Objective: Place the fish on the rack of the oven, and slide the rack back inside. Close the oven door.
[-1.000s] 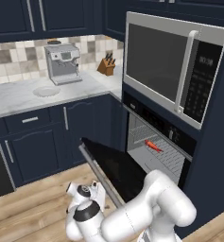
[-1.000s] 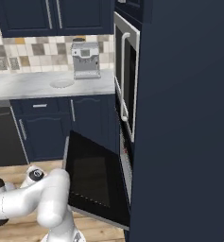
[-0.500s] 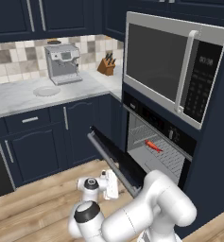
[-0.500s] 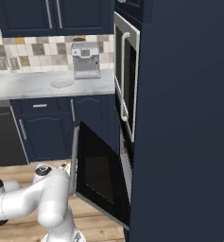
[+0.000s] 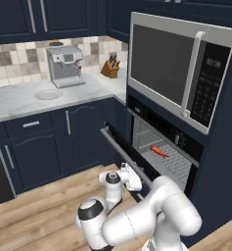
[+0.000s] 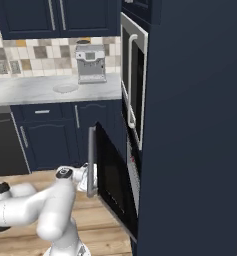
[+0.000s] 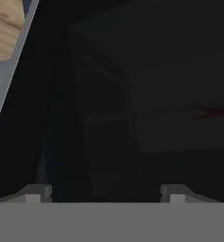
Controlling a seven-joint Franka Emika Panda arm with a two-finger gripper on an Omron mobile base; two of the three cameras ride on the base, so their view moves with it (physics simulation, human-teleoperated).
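In the left base view, the gripper (image 5: 129,179) sat just under the outer face of the oven door (image 5: 118,146), fingers spread and gripping nothing. The door stood half-raised, not yet shut. Behind the door, the fish (image 5: 158,151) lay on the rack (image 5: 172,163), which looked pushed inside.

The likely risk: with only a loose push against the door, the hand could slide off its glossy face or catch under the handle (image 6: 91,161), letting the door drop back open.

The left base view showed the fish and rack behind the door. The right base view showed the door's steep tilt edge-on. The hand view showed the dark door panel close ahead and a faint red smear, probably the fish (image 7: 216,112), through it.
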